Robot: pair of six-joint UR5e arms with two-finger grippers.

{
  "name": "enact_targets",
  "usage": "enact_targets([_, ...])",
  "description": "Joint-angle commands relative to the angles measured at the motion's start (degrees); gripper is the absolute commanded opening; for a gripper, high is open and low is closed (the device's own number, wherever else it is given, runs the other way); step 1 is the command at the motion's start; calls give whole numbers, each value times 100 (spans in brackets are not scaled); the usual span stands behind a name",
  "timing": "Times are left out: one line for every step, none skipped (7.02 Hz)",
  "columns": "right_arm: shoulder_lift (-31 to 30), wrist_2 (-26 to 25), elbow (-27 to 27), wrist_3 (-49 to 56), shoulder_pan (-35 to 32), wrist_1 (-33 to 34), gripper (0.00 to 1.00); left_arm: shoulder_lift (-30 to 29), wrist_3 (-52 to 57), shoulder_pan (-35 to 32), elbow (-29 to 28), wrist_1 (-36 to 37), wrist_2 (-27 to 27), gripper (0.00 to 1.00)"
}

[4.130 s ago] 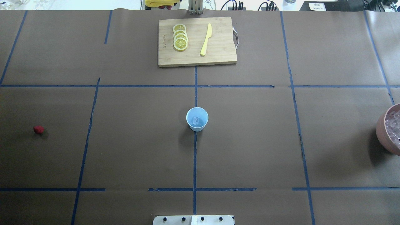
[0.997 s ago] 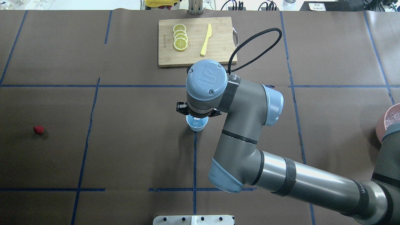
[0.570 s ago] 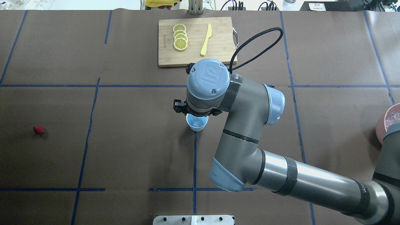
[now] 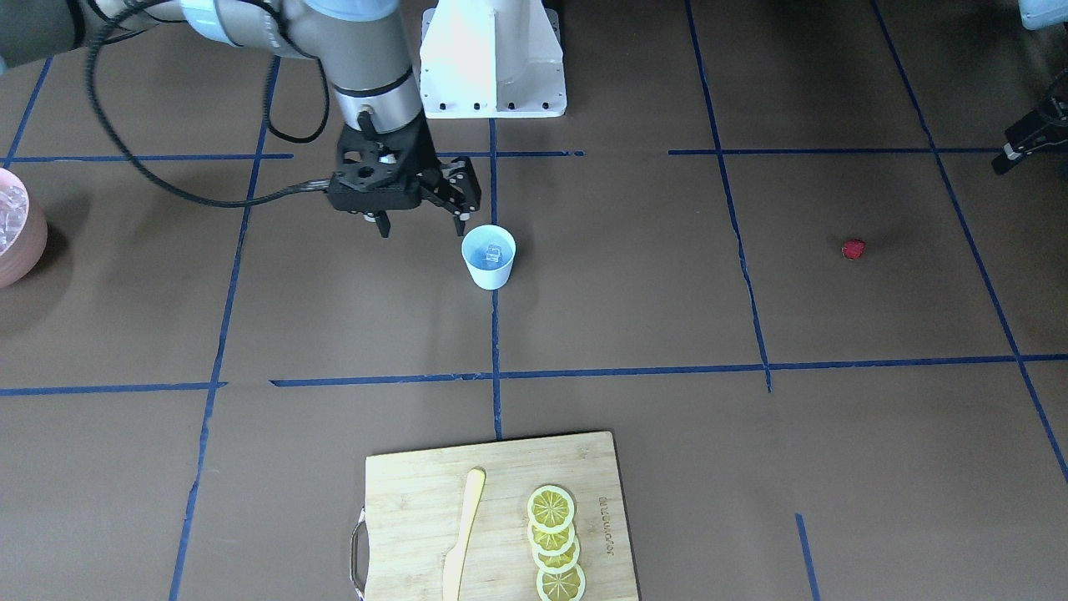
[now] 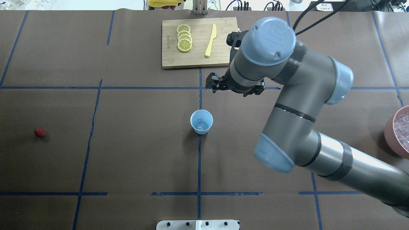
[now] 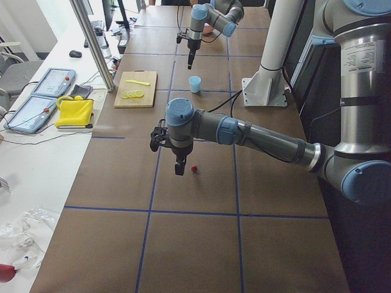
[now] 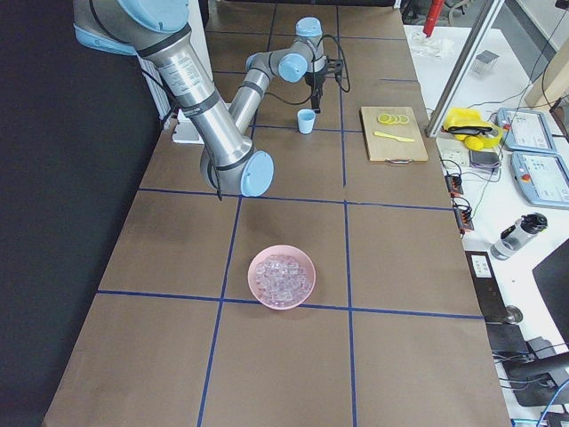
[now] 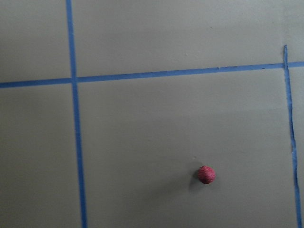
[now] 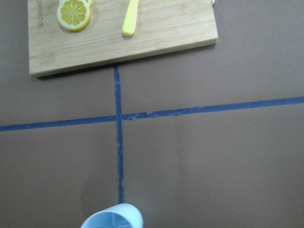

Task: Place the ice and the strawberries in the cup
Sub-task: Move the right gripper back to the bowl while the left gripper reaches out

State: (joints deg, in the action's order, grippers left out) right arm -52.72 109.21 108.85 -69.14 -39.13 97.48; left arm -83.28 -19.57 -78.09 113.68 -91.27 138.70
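Observation:
The pale blue cup (image 5: 201,121) stands at the table's middle with clear ice (image 5: 200,123) inside; it also shows as the cup (image 4: 489,256) in the front view. My right gripper (image 4: 420,224) hangs open and empty, raised above the table just beside the cup. More ice (image 7: 282,276) fills the pink bowl (image 7: 254,267) at the table's right end. The red strawberry (image 5: 39,132) lies alone at the far left. My left gripper (image 6: 179,166) hovers above and just beside the strawberry (image 6: 193,168); I cannot tell whether it is open or shut. The left wrist view shows the strawberry (image 8: 206,174) but no fingers.
A wooden cutting board (image 5: 201,60) at the far middle carries lemon slices (image 5: 184,38) and a yellow knife (image 5: 211,40). The white robot base (image 4: 492,58) sits at the near edge. Blue tape lines cross the brown table cover.
My right gripper, which hovered open right over the cup, has risen and swung away toward the cutting board side. The cup and strawberry have not moved.

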Motion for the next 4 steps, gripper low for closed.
enact_targets([-982, 896, 592, 1282, -1101, 17, 99, 188, -1220, 668, -38, -1011, -525, 100])
enact_targets([-1465, 1196, 689, 2125, -1550, -18, 99, 189, -1869, 1055, -143, -1477, -885, 100])
enact_targets([-1826, 1373, 742, 2638, -1902, -36, 99, 189, -2258, 1302, -449, -2082, -1080, 100])
enact_targets([-2169, 1384, 752, 3130, -2184, -45, 99, 129, -2854, 1609, -1017, -3028, -1126, 100])
